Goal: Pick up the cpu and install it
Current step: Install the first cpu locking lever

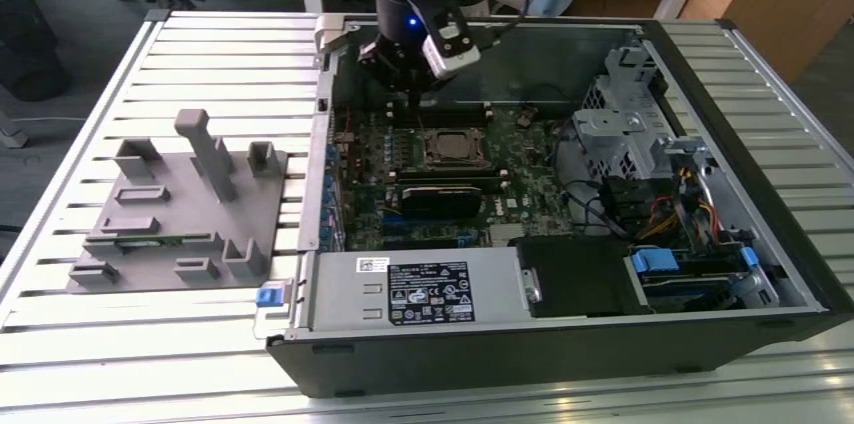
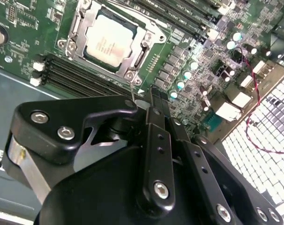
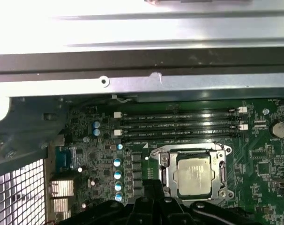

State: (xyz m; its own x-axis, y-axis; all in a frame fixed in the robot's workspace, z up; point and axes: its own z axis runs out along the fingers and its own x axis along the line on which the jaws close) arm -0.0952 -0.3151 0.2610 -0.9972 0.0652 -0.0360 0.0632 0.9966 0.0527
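Black linkages of the pincer [image 2: 153,105], fingers seemingly drawn together on nothing, hover just beside the socket [image 3: 194,171] where the cpu [image 2: 108,44] already sits, so seating looks done and latching the frame seemingly remains.

In the second wrist view the cpu [image 2: 108,45] lies flat in its metal socket frame [image 2: 76,21] on the green motherboard [image 2: 189,61]. Black memory slots [image 2: 81,77] run beside it. The black gripper [image 2: 153,101] hangs near the socket, apart from the chip.
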